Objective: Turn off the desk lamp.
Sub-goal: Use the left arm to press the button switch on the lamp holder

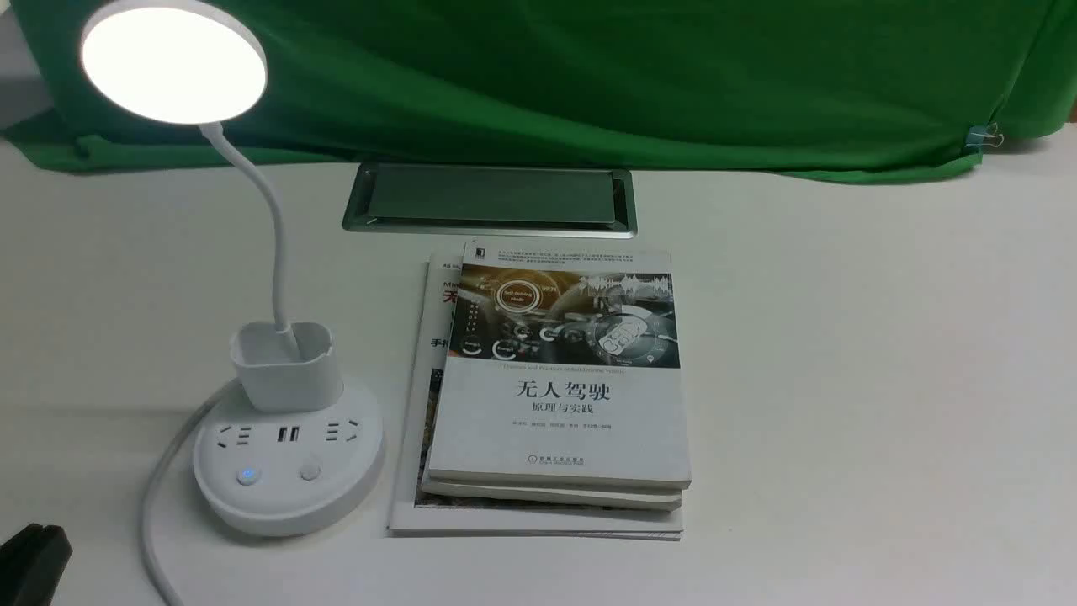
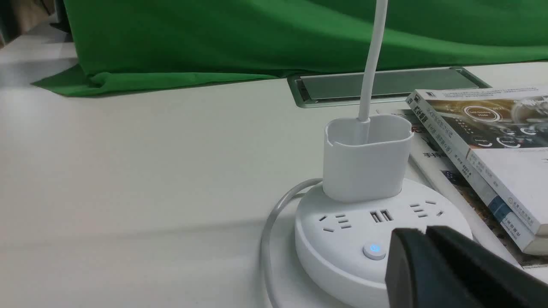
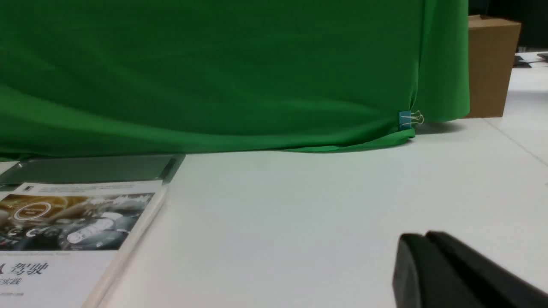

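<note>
The white desk lamp stands at the left of the table. Its round disc head (image 1: 174, 61) is lit and glows bright. A thin bendy neck (image 1: 271, 220) runs down into a small cup (image 1: 286, 368) on the round base (image 1: 288, 467). The base has sockets, a blue-lit button (image 1: 247, 476) and a plain button (image 1: 310, 470). My left gripper (image 2: 426, 231) is shut and empty, low in the front view, off to the front left of the base (image 2: 342, 261). It shows as a black tip (image 1: 32, 560) in the front view. My right gripper (image 3: 426, 236) is shut and empty above bare table.
A stack of books (image 1: 555, 396) lies right beside the lamp base. A metal cable hatch (image 1: 489, 199) is set in the table behind them. A green cloth (image 1: 589, 76) hangs along the back. The lamp's white cord (image 1: 156, 505) curves off the base toward the front edge. A cardboard box (image 3: 490, 64) stands far right.
</note>
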